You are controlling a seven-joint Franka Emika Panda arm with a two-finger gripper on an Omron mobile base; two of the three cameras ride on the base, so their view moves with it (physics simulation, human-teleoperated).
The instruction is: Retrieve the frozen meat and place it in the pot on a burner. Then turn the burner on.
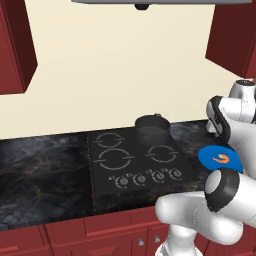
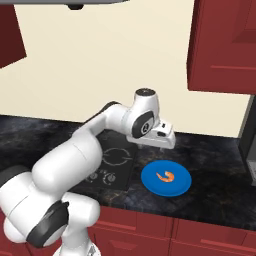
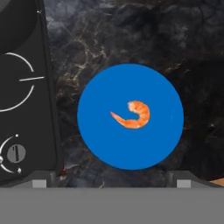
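Observation:
The frozen meat [image 3: 133,115], a small orange-red curl, lies in the middle of a flat blue plate [image 3: 105,140] on the dark counter right of the cooktop; it also appears as the meat [image 1: 221,159] [image 2: 165,176]. My gripper [image 3: 111,181] hovers straight above the plate, open, with its fingertips [image 3: 39,182] far apart and nothing between them. In the right base view the gripper [image 2: 162,141] hangs over the plate's far edge. The dark grey pot [image 1: 151,128] stands on the cooktop's rear right burner, whose ring it covers.
The black cooktop [image 1: 137,160] has a large single-ringed mark [image 1: 114,159], smaller rings [image 1: 162,153] and a row of knobs [image 1: 147,176] along its front. One knob [image 3: 15,153] lies left of the plate. Red cabinets hang at both sides.

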